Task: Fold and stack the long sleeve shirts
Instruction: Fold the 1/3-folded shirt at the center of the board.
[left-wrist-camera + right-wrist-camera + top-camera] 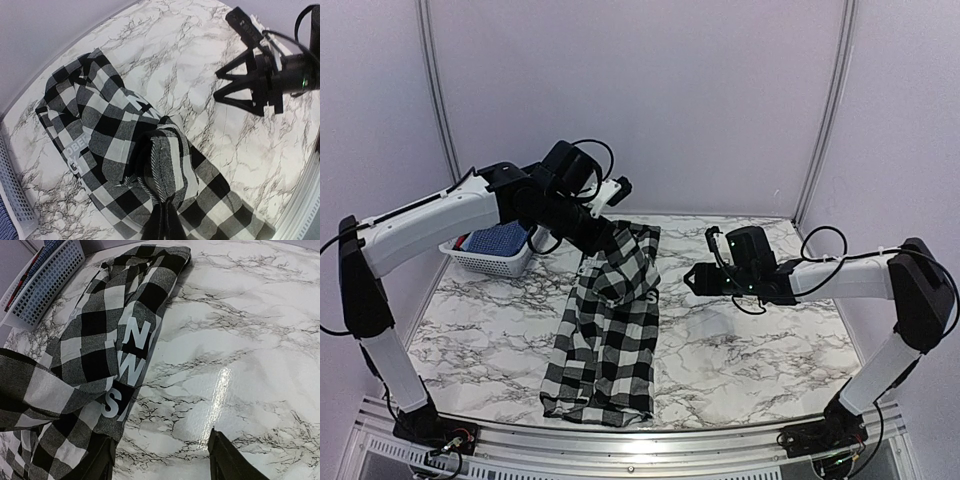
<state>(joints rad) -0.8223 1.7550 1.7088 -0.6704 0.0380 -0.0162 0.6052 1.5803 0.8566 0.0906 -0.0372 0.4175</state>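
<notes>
A black-and-white checked long sleeve shirt (605,340) lies lengthwise on the marble table (750,350), a part near its middle lifted off the surface. My left gripper (607,237) is shut on a bunched fold of that raised part; in the left wrist view the cloth (110,135) wraps round the closed fingertips (167,212). My right gripper (696,280) hovers open just right of the shirt, with nothing between its fingers (222,460). White letters show on the shirt's edge (132,347). A blue shirt (500,238) sits in the basket.
A white slotted basket (490,262) stands at the table's back left, behind the left arm; its wall (45,282) also shows in the right wrist view. Bare marble (240,340) stretches right of the shirt. Pale walls enclose the table.
</notes>
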